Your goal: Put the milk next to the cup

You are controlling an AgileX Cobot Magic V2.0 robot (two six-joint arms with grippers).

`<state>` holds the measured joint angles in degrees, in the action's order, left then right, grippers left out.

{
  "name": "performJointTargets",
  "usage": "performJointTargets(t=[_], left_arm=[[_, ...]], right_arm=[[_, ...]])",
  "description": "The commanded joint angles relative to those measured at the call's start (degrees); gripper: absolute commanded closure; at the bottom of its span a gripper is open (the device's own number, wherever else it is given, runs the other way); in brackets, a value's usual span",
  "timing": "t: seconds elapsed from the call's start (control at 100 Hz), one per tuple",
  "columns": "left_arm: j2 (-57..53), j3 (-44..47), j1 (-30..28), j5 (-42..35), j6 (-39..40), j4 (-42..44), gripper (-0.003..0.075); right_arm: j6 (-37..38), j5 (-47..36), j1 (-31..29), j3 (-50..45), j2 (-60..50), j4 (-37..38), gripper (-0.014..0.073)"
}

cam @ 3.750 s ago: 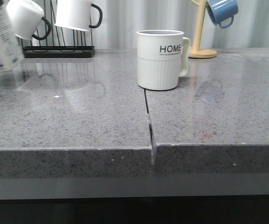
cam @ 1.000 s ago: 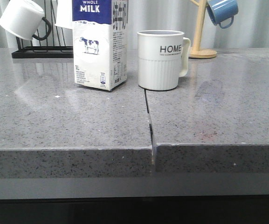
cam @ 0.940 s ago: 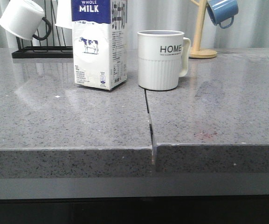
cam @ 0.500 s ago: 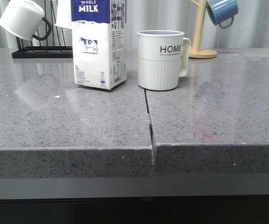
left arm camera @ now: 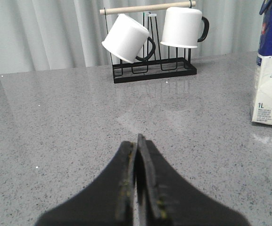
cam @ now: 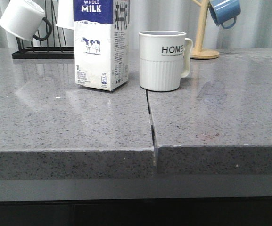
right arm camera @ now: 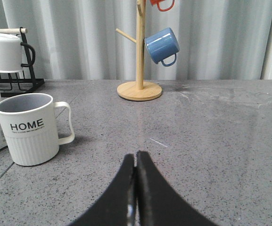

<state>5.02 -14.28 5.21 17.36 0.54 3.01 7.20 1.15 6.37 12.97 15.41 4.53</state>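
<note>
Grey speckled countertop (cam: 70, 122); milk (cam: 102, 44) upright just beside cup (cam: 163, 60); left claw (left arm camera: 136, 141), right claw (right arm camera: 136, 157) pressed together

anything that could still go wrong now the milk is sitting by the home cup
1. The milk is tall and narrow, with only a small gap to the cup; a bump to either might topple it.
2. Its base sits close to the seam between the two counter slabs, so sliding it toward the cup could catch there.
3. The left gripper is shut and well above the counter, the carton off to one side; a sideways sweep might clip it.
</note>
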Motion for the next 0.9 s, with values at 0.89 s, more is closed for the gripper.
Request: performJointTargets(t=[0.89], left_arm=[[-7.11,16.80,-4.46,-15.05,0.46,-3.39,0.0741]], right_arm=[[-0.04,-4.78,-0.26,1.47,0.48,0.14,0.0660]])
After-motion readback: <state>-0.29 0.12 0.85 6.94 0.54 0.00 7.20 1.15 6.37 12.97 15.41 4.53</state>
